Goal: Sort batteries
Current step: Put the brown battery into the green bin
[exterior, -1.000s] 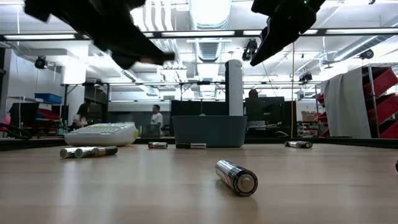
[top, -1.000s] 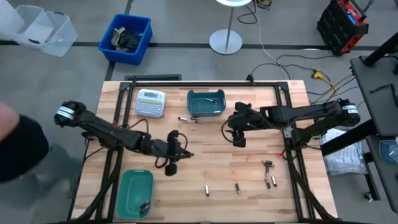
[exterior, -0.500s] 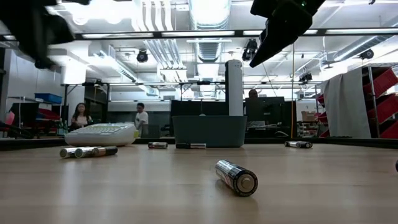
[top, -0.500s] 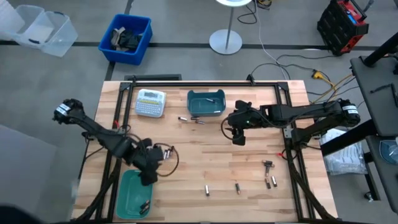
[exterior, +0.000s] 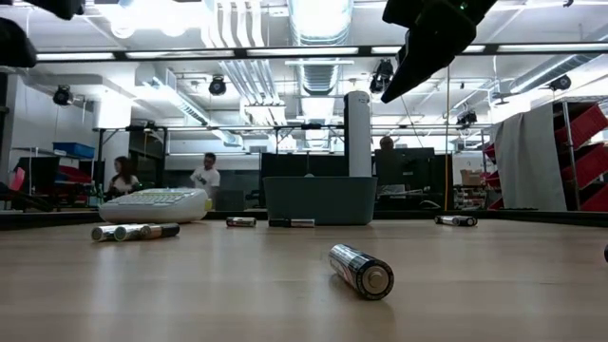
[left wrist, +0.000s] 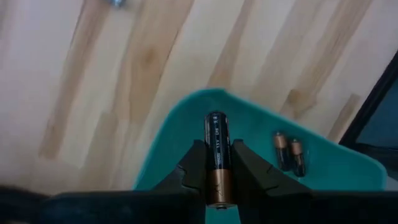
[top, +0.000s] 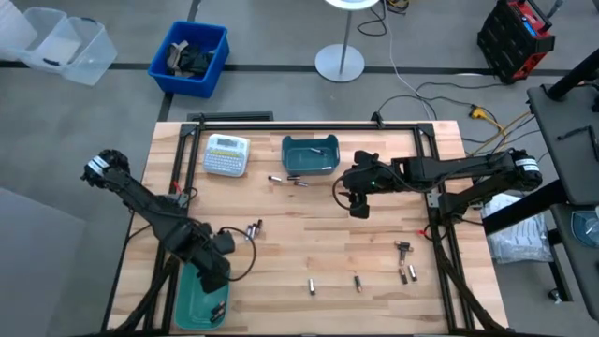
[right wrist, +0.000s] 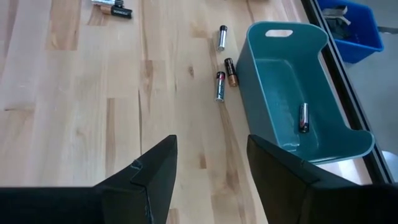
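Observation:
My left gripper (top: pixel 215 267) hangs over the near-left teal bin (top: pixel 190 292), shut on a black battery with a copper end (left wrist: pixel 216 134). Two small batteries (left wrist: pixel 287 151) lie inside that bin. My right gripper (top: pixel 358 202) stands open above the table's middle right, nothing between its fingers (right wrist: pixel 211 142). Below it the far teal bin (right wrist: pixel 283 74) holds one battery (right wrist: pixel 303 117). Loose batteries lie on the wood: three near the middle left, some beside the far bin (right wrist: pixel 219 86) and several near the front edge (top: pixel 357 282). My left gripper pinches the battery's copper-end half (left wrist: pixel 217 177) between its two fingers (left wrist: pixel 193 165). The battery lies along the fingers, and its black end sticks out past their tips. The fingers point down at the bin, and the battery hangs clear above the bin's floor.
A white label-maker (top: pixel 226 154) sits at the far left beside the far bin (top: pixel 310 155). In the low view one battery (exterior: pixel 361 270) lies close in front. Black frame rails (top: pixel 178 159) run along the table's edges. Bare wood shows between the two arms.
My left gripper has swung from the table's middle toward the near left corner, carrying the battery, and now hangs over the near-left teal bin. Three batteries on the wood, earlier hidden by that arm, have come into sight.

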`<state>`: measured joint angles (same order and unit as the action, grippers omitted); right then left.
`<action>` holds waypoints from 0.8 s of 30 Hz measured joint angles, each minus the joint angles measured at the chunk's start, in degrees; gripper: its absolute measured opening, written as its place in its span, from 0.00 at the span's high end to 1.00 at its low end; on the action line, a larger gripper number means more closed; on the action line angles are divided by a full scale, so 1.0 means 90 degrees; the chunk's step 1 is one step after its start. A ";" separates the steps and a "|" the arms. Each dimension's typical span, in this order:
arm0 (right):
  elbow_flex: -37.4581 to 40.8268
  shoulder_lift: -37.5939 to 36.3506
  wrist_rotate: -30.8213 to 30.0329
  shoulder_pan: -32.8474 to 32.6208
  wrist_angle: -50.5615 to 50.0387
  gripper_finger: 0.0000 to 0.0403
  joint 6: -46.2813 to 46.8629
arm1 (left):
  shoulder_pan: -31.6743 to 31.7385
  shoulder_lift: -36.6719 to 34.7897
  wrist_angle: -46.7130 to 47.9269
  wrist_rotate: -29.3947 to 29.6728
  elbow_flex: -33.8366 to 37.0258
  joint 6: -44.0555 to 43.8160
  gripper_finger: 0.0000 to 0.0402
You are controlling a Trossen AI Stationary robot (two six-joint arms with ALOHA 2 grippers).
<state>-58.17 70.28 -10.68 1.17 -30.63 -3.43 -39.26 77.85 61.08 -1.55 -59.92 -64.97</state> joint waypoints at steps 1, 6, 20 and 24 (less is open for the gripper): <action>0.0000 0.0000 0.0000 0.0000 0.0000 0.54 0.0022 | -0.0015 0.0017 0.0007 -0.0055 0.0002 -0.0046 0.93; 0.0000 0.0000 0.0002 0.0000 0.0002 0.54 0.0052 | -0.0095 0.0086 0.0054 -0.0324 0.0029 -0.0239 0.93; 0.0005 0.0000 0.0005 0.0000 0.0016 0.53 0.0097 | -0.0205 0.0092 -0.0435 -0.1444 0.0897 -0.1029 0.92; 0.0005 0.0000 0.0005 0.0000 0.0060 0.54 0.0096 | -0.0234 0.0092 -0.0452 -0.1435 0.0927 -0.1103 0.85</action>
<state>-58.13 70.28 -10.63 1.17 -30.09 -2.57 -41.37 78.67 57.01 -14.47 -51.57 -74.90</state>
